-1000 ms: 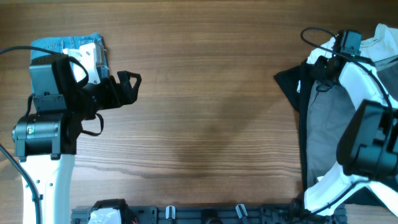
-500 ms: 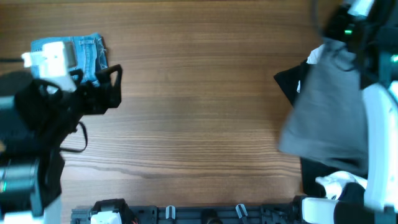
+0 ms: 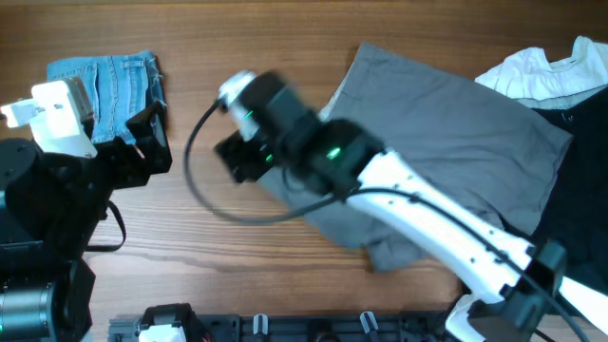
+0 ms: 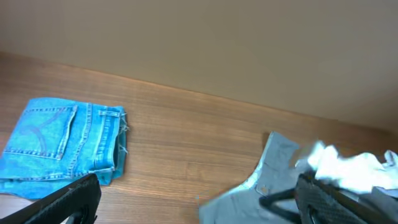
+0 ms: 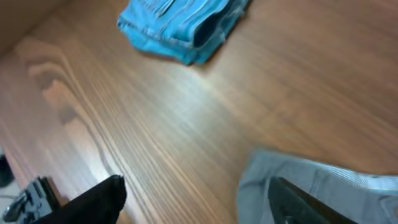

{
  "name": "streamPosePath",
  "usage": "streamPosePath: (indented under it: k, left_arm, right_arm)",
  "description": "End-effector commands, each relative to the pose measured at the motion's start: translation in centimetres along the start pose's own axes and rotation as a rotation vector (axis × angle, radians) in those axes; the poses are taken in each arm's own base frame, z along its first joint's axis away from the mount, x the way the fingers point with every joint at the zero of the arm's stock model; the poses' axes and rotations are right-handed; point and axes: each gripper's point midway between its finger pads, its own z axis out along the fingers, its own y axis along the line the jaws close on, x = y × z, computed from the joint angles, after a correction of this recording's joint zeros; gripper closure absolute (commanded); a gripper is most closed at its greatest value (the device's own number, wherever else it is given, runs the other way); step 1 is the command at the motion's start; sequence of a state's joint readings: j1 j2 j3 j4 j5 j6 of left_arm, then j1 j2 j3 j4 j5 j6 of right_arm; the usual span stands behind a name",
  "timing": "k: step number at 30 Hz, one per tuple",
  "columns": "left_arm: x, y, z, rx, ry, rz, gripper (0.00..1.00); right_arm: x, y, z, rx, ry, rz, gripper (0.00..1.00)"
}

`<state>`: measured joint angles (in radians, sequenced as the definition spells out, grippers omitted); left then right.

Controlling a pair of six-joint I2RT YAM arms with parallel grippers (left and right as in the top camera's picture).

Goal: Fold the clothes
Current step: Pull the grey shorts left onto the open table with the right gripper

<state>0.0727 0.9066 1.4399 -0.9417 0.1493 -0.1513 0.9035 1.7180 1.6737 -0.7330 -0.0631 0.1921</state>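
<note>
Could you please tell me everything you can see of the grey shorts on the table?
The grey shorts are plain, woven-looking cloth, lying unfolded and loosely spread across the middle and right of the wooden table. Their lower left part is bunched into folds. The right arm stretches over them and hides a strip, and the right gripper stands open at their left edge. Their right side meets a white garment and a black garment. Buttons and pockets are not clear.
</note>
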Motion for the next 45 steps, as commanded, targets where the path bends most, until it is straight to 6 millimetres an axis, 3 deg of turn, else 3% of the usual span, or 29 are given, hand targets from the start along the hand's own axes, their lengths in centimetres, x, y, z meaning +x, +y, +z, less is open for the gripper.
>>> streamPosePath:
  k: [1,4,5,8,13,17,20,22,28,36,40,42,45]
  left_arm:
    - [-0.3,0.3,0.2,-0.017,-0.007,0.014,0.01]
    - [0.4,-1.1,1.4,0.061,0.047,0.015,0.05]
    - [1.1,-2.0,2.6,0.11,0.094,0.017,0.09]
    - [3.0,-3.6,5.7,0.169,0.209,0.027,0.15]
    - [8.2,-8.0,13.3,0.267,0.418,0.117,0.19]
    - [13.5,-11.6,19.8,0.367,0.51,0.333,0.18]
    - [18.1,-13.8,25.0,0.417,0.55,0.402,0.15]
    - [20.9,-14.7,27.5,0.435,0.578,0.417,0.15]
    - [28.4,-16.3,32.3,0.476,0.63,0.471,0.15]
    - [34.6,-16.7,33.7,0.49,0.721,0.497,0.15]
    - [36.3,-16.9,33.5,0.496,0.75,0.509,0.16]
    - [36.5,-17.0,33.4,0.499,0.754,0.512,0.25]
    - [36.5,-17.0,33.4,0.499,0.756,0.512,0.49]
  right_arm:
    - [-2.3,-4.3,-2.6,0.162,-0.099,0.1,0.2]
    - [-3.3,-7.2,-5.8,0.202,-0.156,0.187,0.2]
    - [-3.7,-9.1,-8.1,0.231,-0.194,0.244,0.2]
    - [-4.0,-11.9,-12.3,0.279,-0.257,0.324,0.2]
    - [-3.1,-15.5,-18.9,0.362,-0.348,0.449,0.2]
    - [-1.2,-17.5,-21.7,0.425,-0.346,0.528,0.2]
    - [1.6,-18.5,-22.0,0.472,-0.257,0.573,0.2]
    - [2.9,-18.8,-21.8,0.488,-0.203,0.591,0.2]
    - [5.6,-19.1,-21.4,0.532,-0.097,0.632,0.19]
    - [6.1,-19.4,-21.1,0.547,-0.071,0.636,0.19]
    - [6.3,-19.4,-20.9,0.549,-0.055,0.637,0.18]
    - [6.4,-19.5,-20.8,0.549,-0.052,0.638,0.18]
    - [6.4,-19.7,-20.7,0.559,-0.047,0.638,0.18]
